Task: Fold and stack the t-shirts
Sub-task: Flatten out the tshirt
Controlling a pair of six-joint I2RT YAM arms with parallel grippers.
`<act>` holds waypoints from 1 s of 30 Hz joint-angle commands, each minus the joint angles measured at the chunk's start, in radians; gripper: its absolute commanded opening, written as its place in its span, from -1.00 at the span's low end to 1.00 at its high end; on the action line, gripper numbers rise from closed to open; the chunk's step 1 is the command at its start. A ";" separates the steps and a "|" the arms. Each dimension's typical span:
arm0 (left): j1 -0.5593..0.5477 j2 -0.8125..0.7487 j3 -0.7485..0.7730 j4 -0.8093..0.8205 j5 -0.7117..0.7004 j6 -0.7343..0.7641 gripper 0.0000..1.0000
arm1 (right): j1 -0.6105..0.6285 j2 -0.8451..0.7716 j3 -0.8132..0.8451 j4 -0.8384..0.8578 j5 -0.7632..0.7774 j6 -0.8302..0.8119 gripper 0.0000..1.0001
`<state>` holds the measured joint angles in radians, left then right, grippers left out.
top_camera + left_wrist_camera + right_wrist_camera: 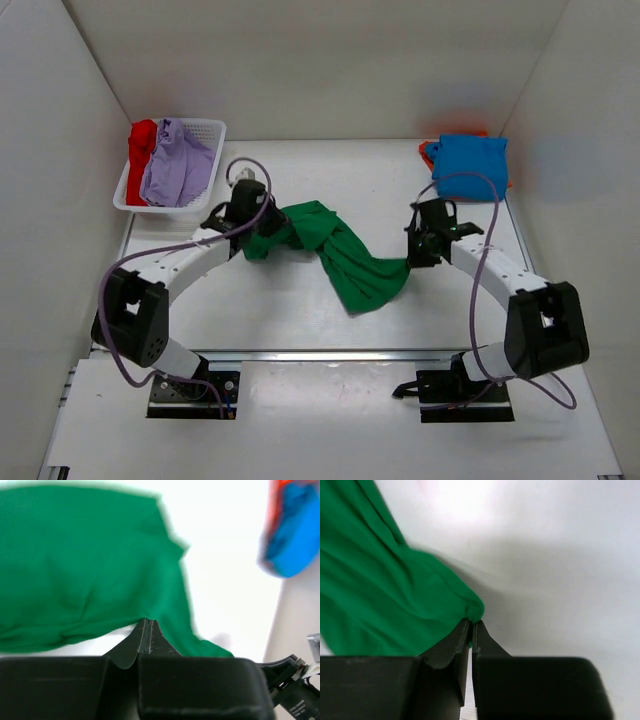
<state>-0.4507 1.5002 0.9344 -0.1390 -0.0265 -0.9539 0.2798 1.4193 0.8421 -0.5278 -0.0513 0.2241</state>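
Watching from the near edge of the table (300, 320), taking the white mesh basket (214, 133) in the far left corner as my mark.

Green t-shirt (345, 262): just right of the basket and a little nearer the arm bases. It is strung out as a crumpled band slanting away from the basket, bunched at the basket end and wider at the other. The middle sags onto the table.

Left gripper (268, 222): at the shirt's basket-side end, close to the basket's near right corner. In its wrist view the fingers (142, 635) are pressed together with no gap. The green cloth's edge runs right into their tips — pinched there.

Right gripper (412, 256): at the shirt's far end, well away from the basket. Its wrist view shows the jaws closed tight on a small puckered corner of green cloth, with the rest of the shirt spreading off to the left.

Inside the basket: a lavender t-shirt (180, 165) heaped over most of it, and a red t-shirt (141, 160) against the wall furthest from the green shirt. Both are rumpled, not folded.

Blue t-shirt (471, 167): straight across the table from the basket, at the far right corner. It is folded into a neat block with a strip of red-orange cloth (427, 152) showing from under its edge.
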 commanded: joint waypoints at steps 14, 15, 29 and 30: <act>0.230 -0.471 0.520 -0.241 0.169 0.251 -1.00 | -0.143 -0.644 0.331 0.100 0.113 -0.177 -1.00; 0.242 -0.491 0.533 -0.247 0.169 0.256 -1.00 | -0.177 -0.690 0.333 0.095 0.105 -0.178 -1.00; -0.092 -0.427 -0.117 0.036 0.367 0.092 0.01 | -0.246 -0.708 0.235 0.032 -0.067 -0.140 -1.00; -0.103 -0.375 -0.135 0.068 0.356 0.087 0.17 | -0.240 -0.698 0.223 0.026 -0.067 -0.134 -0.99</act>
<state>-0.4759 1.0580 0.8585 -0.1493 0.2829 -0.8284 0.0319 0.7067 1.0889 -0.5247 -0.0769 0.0685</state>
